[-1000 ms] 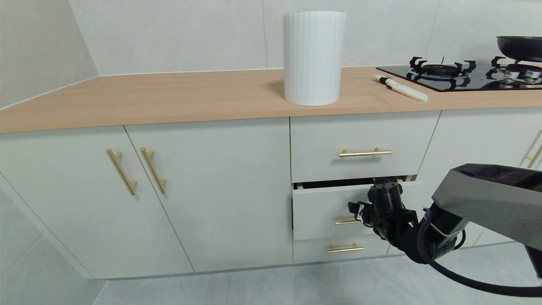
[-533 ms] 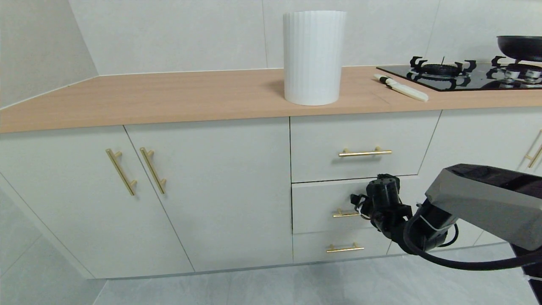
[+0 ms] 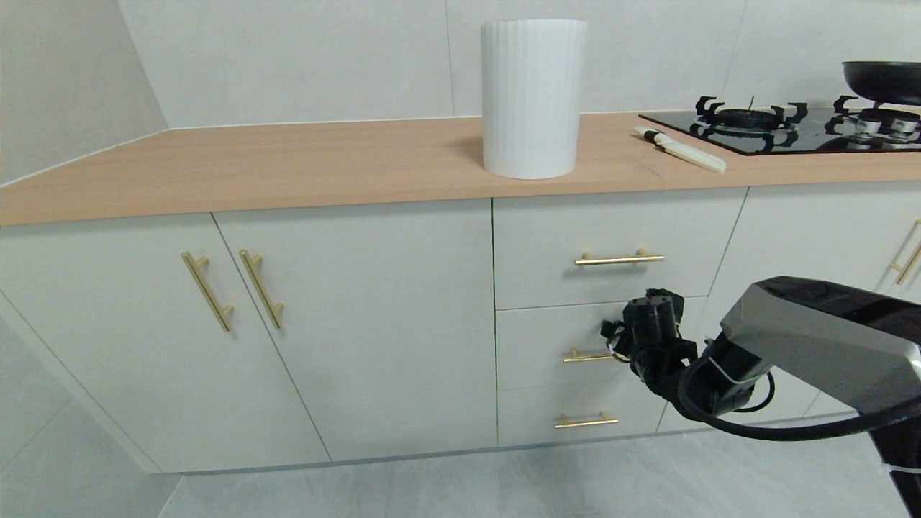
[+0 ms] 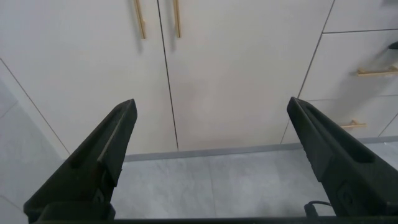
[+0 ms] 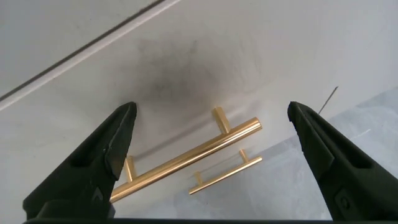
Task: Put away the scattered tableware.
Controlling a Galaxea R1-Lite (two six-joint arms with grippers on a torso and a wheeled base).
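Observation:
A white knife with a dark band (image 3: 680,150) lies on the wooden counter (image 3: 288,162), beside a tall white ribbed container (image 3: 531,97). Below the counter, the middle drawer (image 3: 547,338) sits flush with the cabinet front. My right gripper (image 3: 651,308) is up against that drawer front, just right of its gold handle (image 3: 586,355). In the right wrist view the gripper (image 5: 210,112) is open, with the drawer handle (image 5: 193,155) lying between its fingers and nothing held. My left gripper (image 4: 210,106) is open and empty, low down, facing the cabinet doors (image 4: 236,68).
A black gas hob (image 3: 784,126) with a dark pan (image 3: 881,75) is at the counter's right end. Top drawer handle (image 3: 619,258) and bottom drawer handle (image 3: 585,421) flank the middle one. Two doors with gold handles (image 3: 230,288) stand to the left. Grey tiled floor (image 3: 432,489) lies below.
The middle drawer, slightly open a second ago, is now shut. My right gripper has moved in toward the cabinet with the drawer front.

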